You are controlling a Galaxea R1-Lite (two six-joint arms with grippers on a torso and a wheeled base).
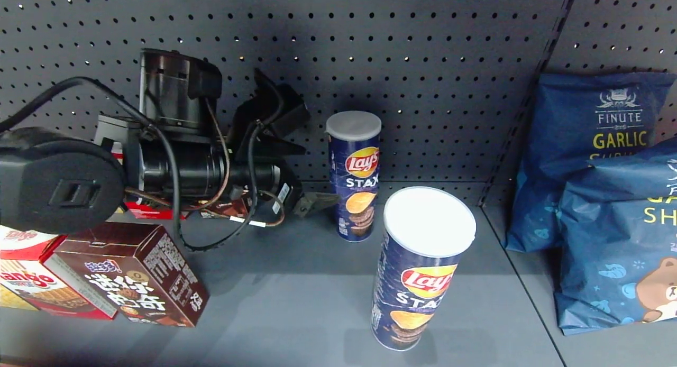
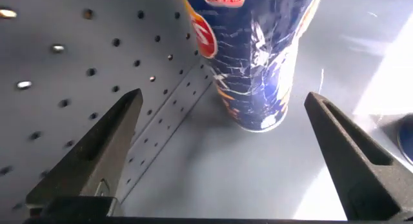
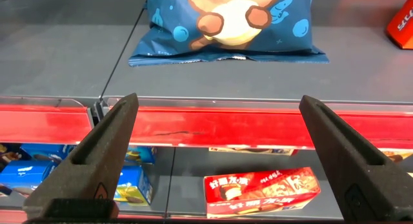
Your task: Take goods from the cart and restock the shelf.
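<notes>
The left arm [image 1: 63, 182] is black, with a cylinder [image 1: 166, 89], looped cables [image 1: 206, 245] and tapered jaws.

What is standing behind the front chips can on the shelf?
A second chips can stands upright behind the front can, slightly left, near the pegboard wall. The shelf floor just behind the front can is hidden by its lid.

Navy chip cans [image 1: 353, 176], white lids [image 1: 429, 220]; blue bags [image 1: 587, 161]; brown box [image 1: 137, 274]; grey pegboard [image 1: 423, 55]
</notes>
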